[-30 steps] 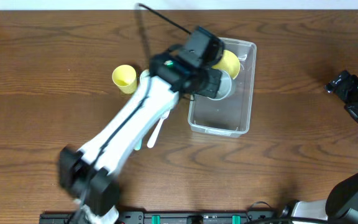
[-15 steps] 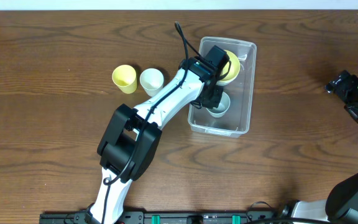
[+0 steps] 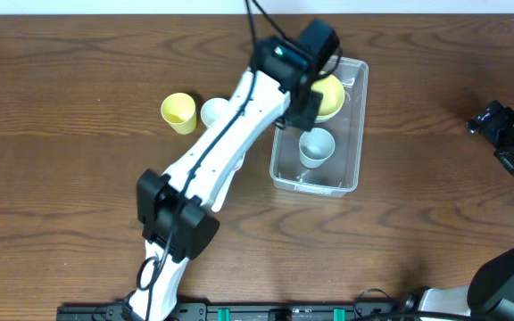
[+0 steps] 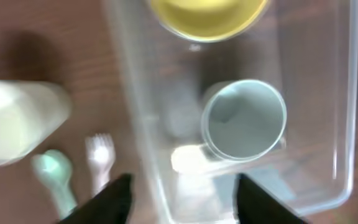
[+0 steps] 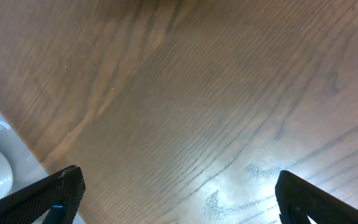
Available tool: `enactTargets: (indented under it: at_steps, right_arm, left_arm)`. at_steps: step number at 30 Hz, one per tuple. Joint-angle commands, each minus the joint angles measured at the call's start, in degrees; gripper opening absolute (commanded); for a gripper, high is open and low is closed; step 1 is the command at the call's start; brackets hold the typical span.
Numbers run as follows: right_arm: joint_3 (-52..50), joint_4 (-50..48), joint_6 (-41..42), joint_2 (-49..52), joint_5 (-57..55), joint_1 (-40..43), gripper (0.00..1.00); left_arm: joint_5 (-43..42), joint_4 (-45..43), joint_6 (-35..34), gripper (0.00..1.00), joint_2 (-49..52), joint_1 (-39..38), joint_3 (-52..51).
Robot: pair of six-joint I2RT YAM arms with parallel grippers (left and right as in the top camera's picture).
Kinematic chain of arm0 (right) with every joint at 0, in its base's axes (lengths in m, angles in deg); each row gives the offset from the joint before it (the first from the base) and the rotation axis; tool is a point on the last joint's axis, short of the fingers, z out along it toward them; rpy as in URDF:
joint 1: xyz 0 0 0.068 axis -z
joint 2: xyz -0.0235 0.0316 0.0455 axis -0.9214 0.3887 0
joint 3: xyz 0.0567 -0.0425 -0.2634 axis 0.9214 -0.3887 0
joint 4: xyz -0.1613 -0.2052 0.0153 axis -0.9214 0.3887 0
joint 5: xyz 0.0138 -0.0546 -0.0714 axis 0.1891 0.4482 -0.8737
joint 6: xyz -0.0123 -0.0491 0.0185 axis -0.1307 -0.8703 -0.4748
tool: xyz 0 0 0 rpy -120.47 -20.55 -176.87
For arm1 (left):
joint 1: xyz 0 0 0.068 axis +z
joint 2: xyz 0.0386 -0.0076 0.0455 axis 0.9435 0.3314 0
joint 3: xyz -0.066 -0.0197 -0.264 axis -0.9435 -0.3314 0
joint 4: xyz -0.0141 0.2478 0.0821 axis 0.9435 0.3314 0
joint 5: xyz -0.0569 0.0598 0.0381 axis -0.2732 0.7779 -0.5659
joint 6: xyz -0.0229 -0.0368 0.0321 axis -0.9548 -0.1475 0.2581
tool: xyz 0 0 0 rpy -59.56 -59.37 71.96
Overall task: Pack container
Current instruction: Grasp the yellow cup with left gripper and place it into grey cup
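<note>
Left fingers (image 4: pixel 118 198) hang spread and empty above the clear container (image 3: pixel 339 176), which sits on the worktop (image 3: pixel 78 178) holding a yellow bowl (image 3: pixel 330 95) and pale cup (image 3: pixel 316 147); right fingers (image 5: pixel 61 193) are spread too. It looks light, thin-walled and slick: grip the rim.

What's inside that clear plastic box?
A pale blue cup and a yellow bowl sit in the container. The left arm covers part of the bowl from above, so anything under there is hidden.

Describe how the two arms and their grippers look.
The left arm has white tubular links, black joint housings and a black cable looping off its wrist. The right arm looks black and white where visible. The left gripper and right gripper have dark, blunt fingers.
</note>
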Motion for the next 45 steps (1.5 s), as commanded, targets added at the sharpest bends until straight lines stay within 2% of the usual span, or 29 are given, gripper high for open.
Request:
enactTargets:
  at_steps: [1,3,6,10,14,19,25,27,28,29,31,32,35,40,45]
  right_arm:
    - [-0.2,0.1,0.9,0.2,-0.2,0.1,0.99]
    - [-0.1,0.1,0.9,0.2,-0.2,0.1,0.99]
    - [-0.2,0.1,0.9,0.2,-0.2,0.1,0.99]
    - [-0.1,0.1,0.9,0.2,-0.2,0.1,0.99]
    - [-0.1,0.1,0.9,0.2,-0.2,0.1,0.99]
    - [-0.1,0.1,0.9,0.2,-0.2,0.1,0.99]
    - [-0.2,0.1,0.9,0.2,-0.2,0.1,0.99]
    - [-0.1,0.1,0.9,0.2,-0.2,0.1,0.99]
    - [-0.1,0.1,0.9,0.2,-0.2,0.1,0.99]
    - [-0.1,0.1,0.9,0.2,-0.2,0.1,0.99]
    - [-0.1,0.1,0.9,0.2,-0.2,0.1,0.99]
    - [-0.1,0.1,0.9,0.2,-0.2,0.1,0.99]
    - [-0.1,0.1,0.9,0.2,-0.2,0.1,0.99]
    - [-0.1,0.1,0.9,0.2,-0.2,0.1,0.99]
    - [-0.1,0.1,0.9,0.2,-0.2,0.1,0.99]
  left_arm:
    - [13.1,5.4,0.3,0.64,-4.1,2.5,6.2]
    - [16.0,7.8,0.5,0.67,-5.6,5.7,6.3]
    - [14.3,9.4,0.4,0.67,-5.7,12.3,5.8]
    - [2.1,7.5,0.5,0.67,-4.0,23.3,1.6]
    - [-5.4,3.7,0.5,0.67,-1.4,31.1,-5.4]
    - [-6.5,-3.8,0.5,0.67,2.3,35.5,-13.9]
    - [-6.5,-7.2,0.7,0.66,7.2,37.1,-15.5]
    - [-6.5,-7.2,0.7,0.61,8.9,37.2,-15.5]
    - [-6.5,-7.2,0.7,0.53,9.6,37.2,-15.5]
    - [-6.5,-7.1,0.7,0.41,10.5,37.2,-15.5]
    - [-6.5,-6.8,0.7,0.11,11.2,37.2,-15.5]
    - [-6.2,-6.7,0.7,0.06,11.2,37.4,-15.5]
    - [-5.5,-5.3,0.7,0.06,9.4,37.9,-13.7]
    - [-4.9,-1.1,0.7,0.06,0.4,37.6,-8.8]
    - [-6.3,1.1,2.3,0.06,-12.2,29.7,-7.3]
